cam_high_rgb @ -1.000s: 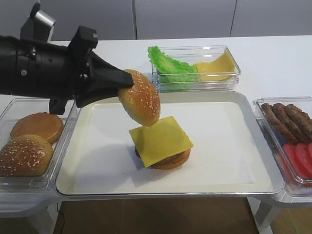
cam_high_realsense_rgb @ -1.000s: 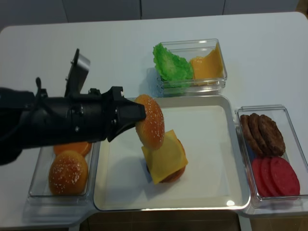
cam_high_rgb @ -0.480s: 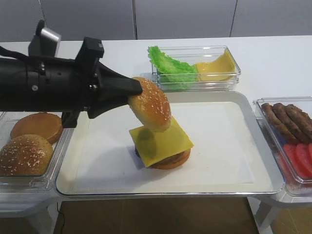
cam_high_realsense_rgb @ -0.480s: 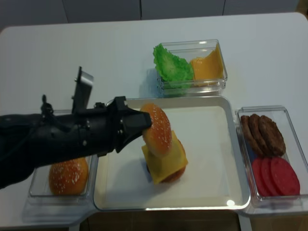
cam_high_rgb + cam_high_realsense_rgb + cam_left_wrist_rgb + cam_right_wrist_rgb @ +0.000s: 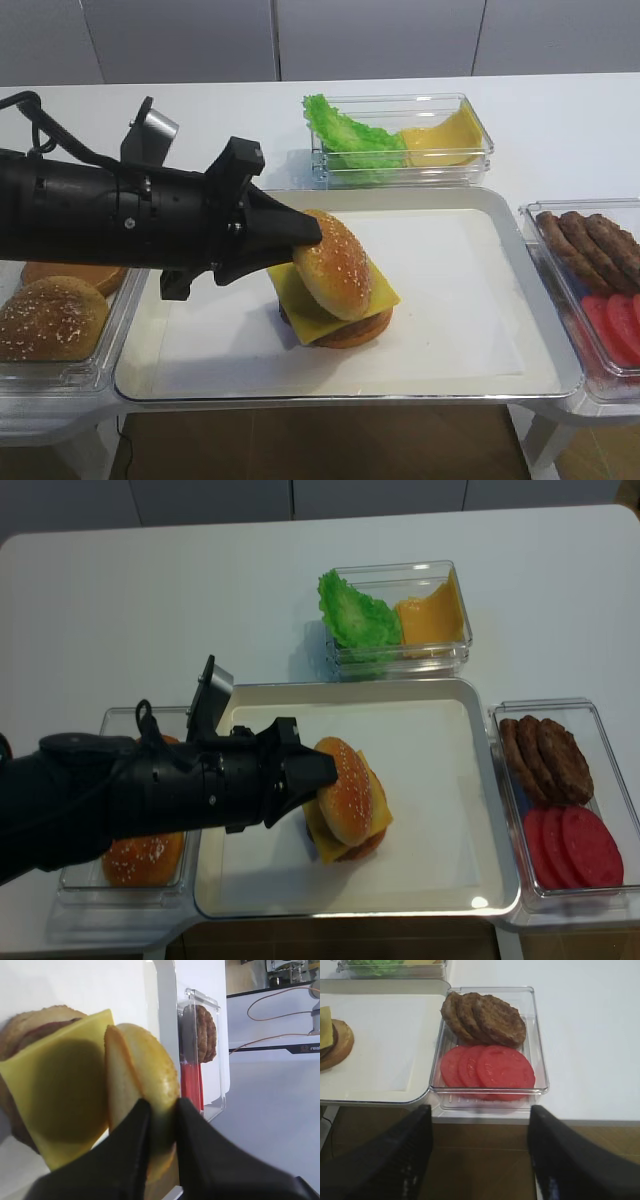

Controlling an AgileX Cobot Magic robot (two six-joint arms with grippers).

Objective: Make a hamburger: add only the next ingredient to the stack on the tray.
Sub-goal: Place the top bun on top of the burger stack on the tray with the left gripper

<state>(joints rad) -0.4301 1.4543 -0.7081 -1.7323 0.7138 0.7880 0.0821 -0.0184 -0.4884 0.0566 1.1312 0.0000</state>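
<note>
The sesame bun top (image 5: 335, 264) is tilted, dome facing about four o'clock, its lower edge down on the yellow cheese slice (image 5: 380, 292) of the stack (image 5: 350, 328) while its upper edge leans toward ten o'clock. The left gripper (image 5: 300, 232) comes in from nine o'clock and pinches the bun's near rim, fingers (image 5: 132, 1145) closed tight on either side of the crust in the left wrist view. The stack sits near the middle of the silver tray (image 5: 480, 200). At three o'clock a clear tub (image 5: 538, 1035) holds patties (image 5: 485, 1016) and tomato slices (image 5: 487, 1066); the right gripper (image 5: 480, 1160) hangs beside it, jaws wide apart, holding nothing.
</note>
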